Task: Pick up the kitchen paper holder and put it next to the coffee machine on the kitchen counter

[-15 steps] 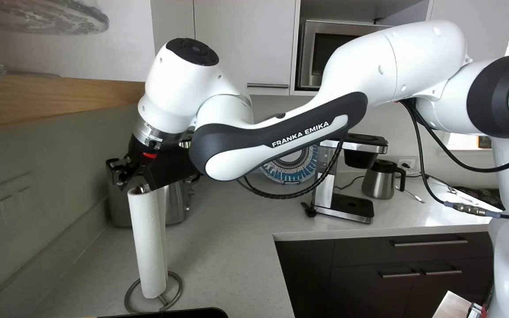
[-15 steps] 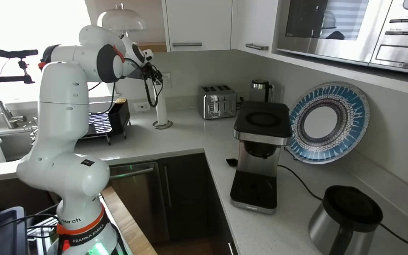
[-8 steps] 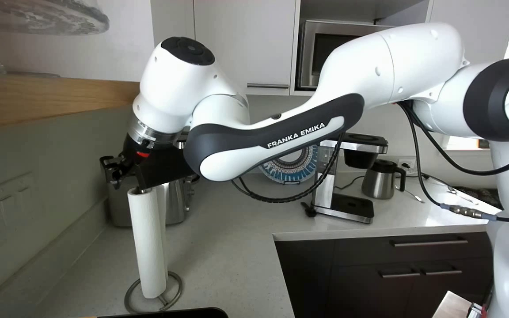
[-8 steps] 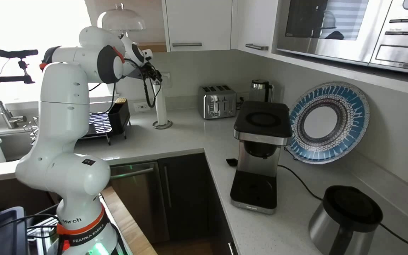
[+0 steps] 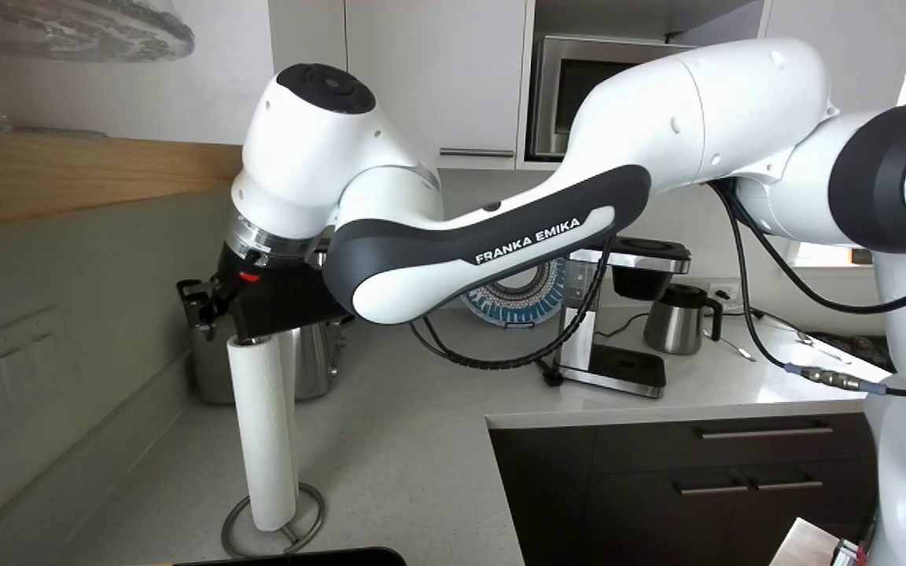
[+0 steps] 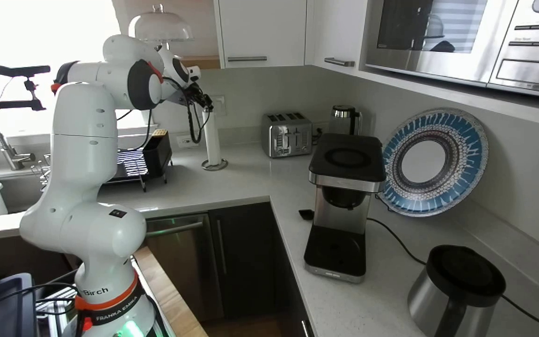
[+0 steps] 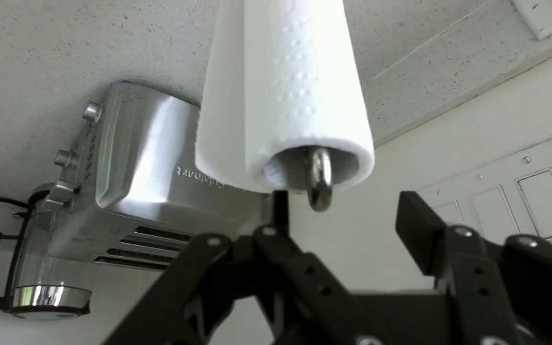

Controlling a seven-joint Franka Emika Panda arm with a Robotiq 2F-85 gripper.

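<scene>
While the gripper point(image 7: 345, 215) is held at the top of the kitchen paper holder point(image 5: 264, 428), its fingers point(image 7: 416, 232) are parted wide in the wrist view, and the rounded end of the holder's metal rod point(image 7: 320, 189) is framed between their tips, closer to one of them; whether it is touched by either cannot be told. The white roll point(image 7: 307, 86) is stood upright, its round metal base point(image 6: 211, 167) rested on the kitchen counter point(image 5: 421, 479). In an exterior view, the holder is placed at the far side, with a black rack point(image 6: 156, 157) just to its left and a steel toaster point(image 6: 288, 135) to its right, apart from it. Well apart from the holder, nearer and further right, the coffee machine point(image 6: 344, 196) is set, and beyond it a jug point(image 6: 343, 122) is partly hidden. To the right of the machine, a plate point(image 6: 423, 161) with a blue patterned rim is propped near the wall point(image 6: 527, 187), and nearer still a steel pot point(image 6: 456, 288) with a black lid is cut off by the lower edge of the view. Above these, at the right, a microwave point(image 6: 442, 42) is housed.
</scene>
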